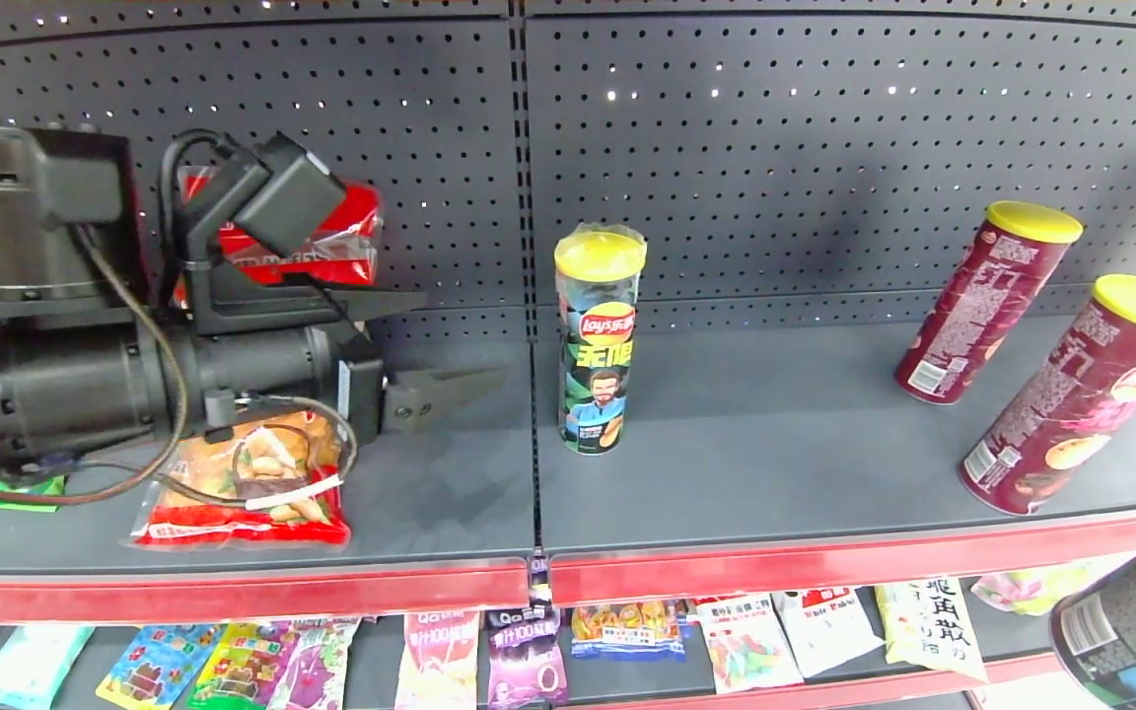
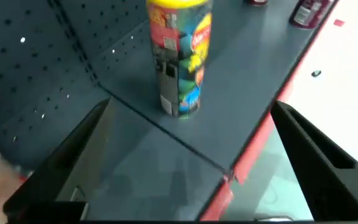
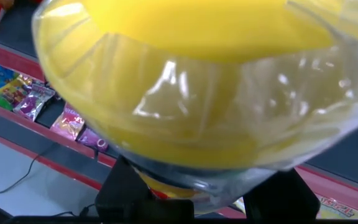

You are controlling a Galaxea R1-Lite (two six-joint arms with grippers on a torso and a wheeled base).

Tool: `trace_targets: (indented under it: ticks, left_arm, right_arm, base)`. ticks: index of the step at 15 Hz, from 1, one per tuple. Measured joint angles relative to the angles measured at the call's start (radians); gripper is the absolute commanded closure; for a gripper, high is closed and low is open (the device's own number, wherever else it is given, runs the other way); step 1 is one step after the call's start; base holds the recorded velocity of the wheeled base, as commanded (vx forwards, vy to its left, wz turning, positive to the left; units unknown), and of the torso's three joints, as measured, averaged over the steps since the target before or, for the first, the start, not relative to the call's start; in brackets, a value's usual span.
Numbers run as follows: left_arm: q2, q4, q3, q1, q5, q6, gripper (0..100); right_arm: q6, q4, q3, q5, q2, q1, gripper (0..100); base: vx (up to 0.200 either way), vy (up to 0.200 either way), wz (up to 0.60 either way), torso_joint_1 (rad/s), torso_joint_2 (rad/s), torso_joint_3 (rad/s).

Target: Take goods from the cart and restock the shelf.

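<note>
- Nearest the right wrist camera, the held chip can (image 3: 191, 81) is showing its yellow lid under a clear plastic cap; its contents are hidden.
- Jaws of the right gripper (image 3: 207, 202) are clamping this can from both sides. In the head view the can is sitting at the lower right corner, in front of the shelf (image 1: 775, 463) and below its red edge strip (image 1: 824, 567).
- Jaws of the left gripper (image 1: 460, 335) are standing wide apart and gripping nothing, above the shelf's left part and pointing toward the standing chip can (image 1: 599, 340).
- That dark can is standing upright near the shelf's middle, lid on, apart from the jaws.
- One maroon can (image 1: 984, 301) and a second maroon can (image 1: 1071, 394) are occupying the shelf's right end, both yellow-lidded and appearing slanted in the head view.
- Count of cans: four, three on the shelf and one held.
- Below the left arm, a clear snack bag (image 1: 262, 493) with a red bottom band is lying flat; a red bag (image 1: 341, 242) is leaning against the pegboard back panel (image 1: 824, 148) behind the arm.
- Further down, the lower shelf (image 1: 1012, 641) is carrying a row of coloured snack packets (image 1: 627, 631).
</note>
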Motion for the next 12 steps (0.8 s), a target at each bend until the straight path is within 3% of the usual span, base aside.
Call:
trace_targets:
  ticks: [3, 9, 12]
  left_arm:
    - [0.084, -0.023, -0.041, -0.029, 0.003, 0.001, 0]
    - [0.203, -0.023, -0.153, -0.038, 0.022, 0.003, 0]
    - [0.256, -0.07, -0.189, -0.039, 0.022, 0.003, 0]
  right_arm:
    - [0.0, 0.0, 0.002, -0.001, -0.011, -0.002, 100]
    - [0.0, 0.005, 0.003, -0.002, -0.024, -0.004, 100]
    - [0.0, 0.006, 0.005, -0.002, -0.025, -0.003, 100]
  base:
    - [0.0, 0.0, 0.0, 0.0, 0.0, 0.0]
    - [0.0, 0.0, 0.0, 0.0, 0.0, 0.0]
    - [0.0, 0.0, 0.0, 0.0, 0.0, 0.0]
